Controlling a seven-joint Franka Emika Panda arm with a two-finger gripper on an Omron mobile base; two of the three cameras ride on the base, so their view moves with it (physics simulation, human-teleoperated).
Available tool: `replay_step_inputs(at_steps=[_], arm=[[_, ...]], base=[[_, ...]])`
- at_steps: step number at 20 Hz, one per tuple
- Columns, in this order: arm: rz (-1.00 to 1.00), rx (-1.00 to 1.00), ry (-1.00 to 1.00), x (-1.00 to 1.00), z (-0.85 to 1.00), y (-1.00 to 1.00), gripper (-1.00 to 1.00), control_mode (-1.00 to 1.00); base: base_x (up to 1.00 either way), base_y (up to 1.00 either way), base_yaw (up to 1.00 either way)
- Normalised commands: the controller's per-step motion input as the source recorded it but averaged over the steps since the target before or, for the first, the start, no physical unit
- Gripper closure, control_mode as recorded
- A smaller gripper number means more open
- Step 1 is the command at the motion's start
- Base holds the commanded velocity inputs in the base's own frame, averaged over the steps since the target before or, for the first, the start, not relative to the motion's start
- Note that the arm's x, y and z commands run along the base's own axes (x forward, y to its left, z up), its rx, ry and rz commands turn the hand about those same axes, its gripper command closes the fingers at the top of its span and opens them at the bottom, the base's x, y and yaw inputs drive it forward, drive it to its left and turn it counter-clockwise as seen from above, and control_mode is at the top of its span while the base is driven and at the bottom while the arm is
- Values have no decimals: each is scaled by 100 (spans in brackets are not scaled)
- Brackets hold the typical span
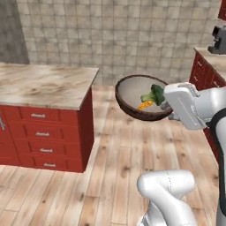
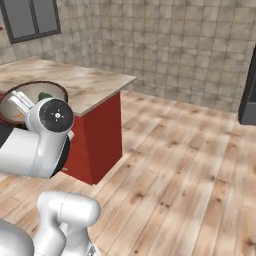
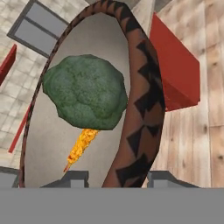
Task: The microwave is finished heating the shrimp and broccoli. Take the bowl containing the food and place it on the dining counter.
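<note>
Carrying stage of the task. The round dark-brown wood-like bowl with a greyish inside [image 1: 141,98] is held in mid-air above the plank floor [image 1: 110,167], tilted toward the left base camera; the two-finger gripper [image 3: 117,178] is clamped on the bowl's rim, one dark fingertip [image 3: 75,177] inside the wall and the other outside, as the hand view shows. The green broccoli floret [image 1: 152,94] and the small orange straight shrimp [image 1: 145,105] lie inside, touching, near the gripped edge; in the hand view the broccoli sits above the shrimp against the grey inner surface. The broad beige-brown marbled dining counter over red drawers with silver handles [image 1: 42,86] stands to the left of the bowl in the left base view, apart from it; in the right base view the bowl's rim [image 2: 35,86] shows just in front of that stone top. Judged step: transport toward the counter, with placement not yet done; the next move calls for bringing the bowl over the slab, levelling it so the food stays in, lowering until the base rests on the stone, then releasing the rim.
</note>
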Motion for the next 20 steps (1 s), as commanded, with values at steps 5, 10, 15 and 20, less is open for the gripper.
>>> replay_step_inputs(at_steps=[5,10,15,20], arm=[[0,0,0,0,0,0,100,100],[0,0,0,0,0,0,100,100],[0,0,0,0,0,0,100,100],[0,0,0,0,0,0,100,100]], base=[[100,31,22],[100,39,1],[94,98,-9],[45,100,-33]])
